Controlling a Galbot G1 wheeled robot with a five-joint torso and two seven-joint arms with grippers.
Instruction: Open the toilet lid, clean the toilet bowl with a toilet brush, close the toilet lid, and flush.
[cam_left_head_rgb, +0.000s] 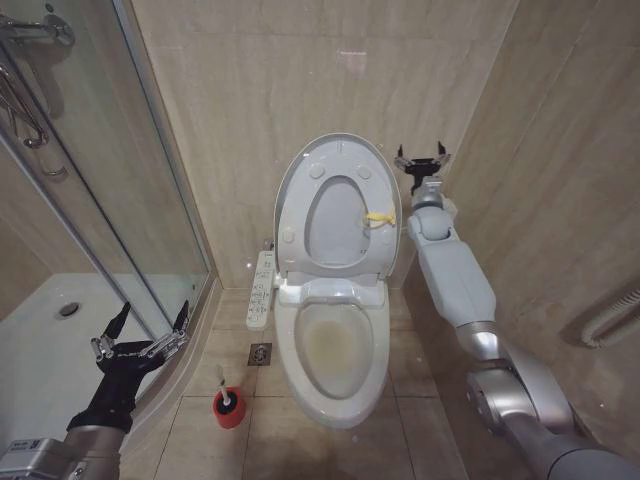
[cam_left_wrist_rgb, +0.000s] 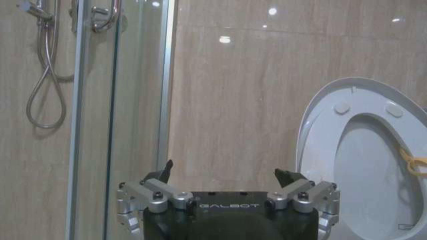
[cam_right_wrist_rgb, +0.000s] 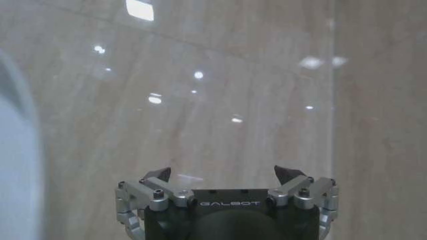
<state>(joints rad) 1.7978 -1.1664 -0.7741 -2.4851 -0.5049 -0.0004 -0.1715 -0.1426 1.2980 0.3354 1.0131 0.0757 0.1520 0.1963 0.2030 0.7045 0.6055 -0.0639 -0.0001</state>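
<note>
The toilet lid (cam_left_head_rgb: 335, 225) stands upright against the back wall, a yellow band (cam_left_head_rgb: 378, 217) on its right side. Below it the toilet bowl (cam_left_head_rgb: 335, 350) lies uncovered, with yellowish stains inside. On the floor left of the bowl, the toilet brush (cam_left_head_rgb: 227, 400) sits in its red holder. My right gripper (cam_left_head_rgb: 422, 155) is open and empty, held high just right of the lid's top edge and facing the wall (cam_right_wrist_rgb: 223, 172). Low beside the shower glass, my left gripper (cam_left_head_rgb: 147, 325) is open and empty. Its wrist view shows its open fingers (cam_left_wrist_rgb: 223, 172) and the raised lid (cam_left_wrist_rgb: 363, 165).
A glass shower door (cam_left_head_rgb: 130, 200) and white shower tray (cam_left_head_rgb: 50, 340) fill the left side. A control panel (cam_left_head_rgb: 262, 290) hangs beside the toilet, with a floor drain (cam_left_head_rgb: 260, 353) below it. A ribbed hose hangs at the close right wall.
</note>
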